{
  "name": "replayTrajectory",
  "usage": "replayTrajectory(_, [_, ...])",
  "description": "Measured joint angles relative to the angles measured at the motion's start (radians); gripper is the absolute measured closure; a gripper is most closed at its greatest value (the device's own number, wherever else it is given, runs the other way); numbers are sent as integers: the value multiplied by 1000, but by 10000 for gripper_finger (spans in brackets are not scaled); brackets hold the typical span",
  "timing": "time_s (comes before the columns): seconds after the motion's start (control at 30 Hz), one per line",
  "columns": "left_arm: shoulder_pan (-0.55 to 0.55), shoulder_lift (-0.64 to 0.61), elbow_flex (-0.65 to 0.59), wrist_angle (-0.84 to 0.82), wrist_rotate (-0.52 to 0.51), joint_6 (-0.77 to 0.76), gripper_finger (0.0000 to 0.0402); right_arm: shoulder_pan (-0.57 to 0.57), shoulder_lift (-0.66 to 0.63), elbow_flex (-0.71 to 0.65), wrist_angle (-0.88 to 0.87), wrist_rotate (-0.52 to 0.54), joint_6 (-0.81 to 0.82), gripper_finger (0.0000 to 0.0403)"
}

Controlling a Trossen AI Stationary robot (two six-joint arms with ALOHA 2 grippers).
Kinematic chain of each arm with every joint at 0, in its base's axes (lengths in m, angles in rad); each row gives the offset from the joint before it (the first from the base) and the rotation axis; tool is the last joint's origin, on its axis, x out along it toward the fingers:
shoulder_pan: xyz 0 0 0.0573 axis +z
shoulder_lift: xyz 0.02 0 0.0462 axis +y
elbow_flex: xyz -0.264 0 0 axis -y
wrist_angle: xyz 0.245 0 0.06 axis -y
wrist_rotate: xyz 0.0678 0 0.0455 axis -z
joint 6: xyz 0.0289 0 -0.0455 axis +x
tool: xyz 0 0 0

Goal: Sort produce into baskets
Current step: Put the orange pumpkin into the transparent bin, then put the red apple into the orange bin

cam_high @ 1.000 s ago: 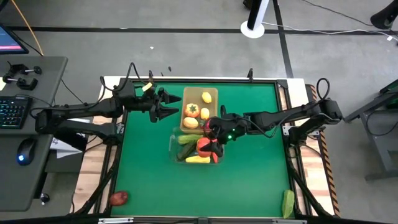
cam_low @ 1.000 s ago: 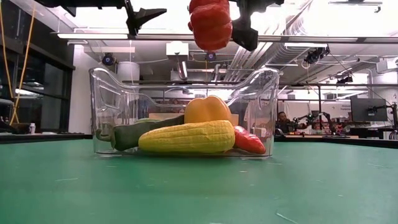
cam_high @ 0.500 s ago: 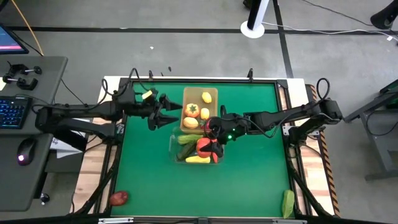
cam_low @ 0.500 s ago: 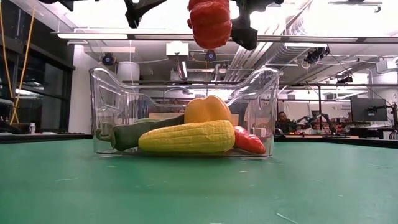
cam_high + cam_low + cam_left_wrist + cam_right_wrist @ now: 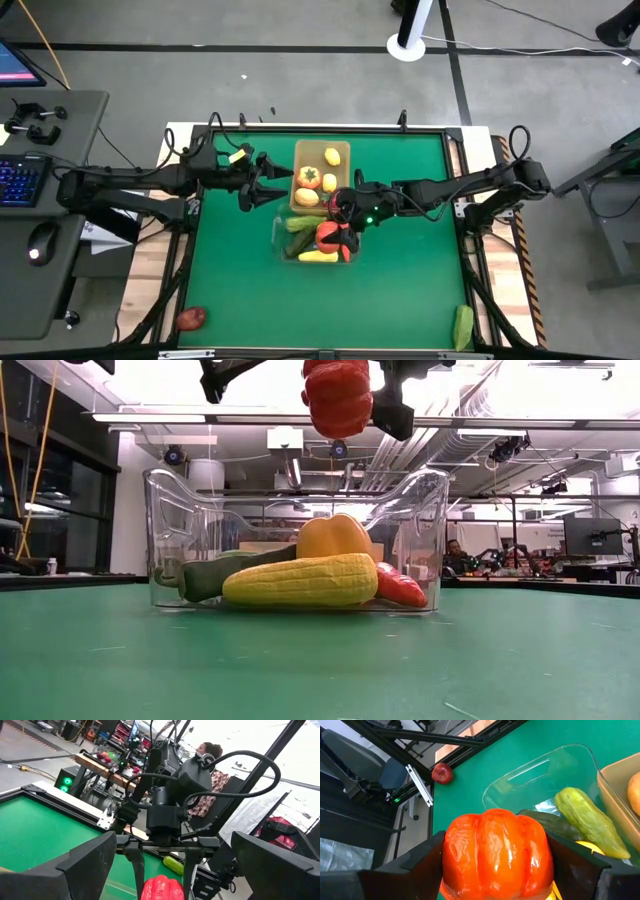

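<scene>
Red and round, a small toy apple [image 5: 191, 318] lies at the lower left of the high view, on the green bench [image 5: 400, 290] mat and not yet sorted. Further right, the left gripper [image 5: 275, 180] hovers beside the tan opaque rectangular basket [image 5: 341, 150], its fingers spread wide and holding nothing. That basket holds yellow and orange pieces, so part of the sorting looks done. Just below it in the frame sits the clear plastic rectangular basket [image 5: 170, 510], already carrying a yellow corn cob [image 5: 300, 581], a dark green cucumber [image 5: 225, 572] and other pieces. Above it the right gripper [image 5: 339, 228] has its fingers closed on a glossy, ribbed red-orange toy pepper [image 5: 338, 398], ready, I judge, to drop in. At lower right, a green vegetable [image 5: 463, 327] lies on the mat, still left.
</scene>
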Motion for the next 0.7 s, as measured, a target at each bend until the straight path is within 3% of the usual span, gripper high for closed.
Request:
replayTrajectory(0.37, [0, 0, 0, 0, 0, 0, 21, 0, 0, 0, 0, -9, 18, 110])
replayTrajectory(0.6, [2, 0, 0, -1, -2, 0, 21, -15, 0, 1, -23, -51, 69, 15])
replayTrajectory(0.7, [5, 0, 0, 0, -17, -19, 21, -51, 0, 26, -61, -120, 60, 25])
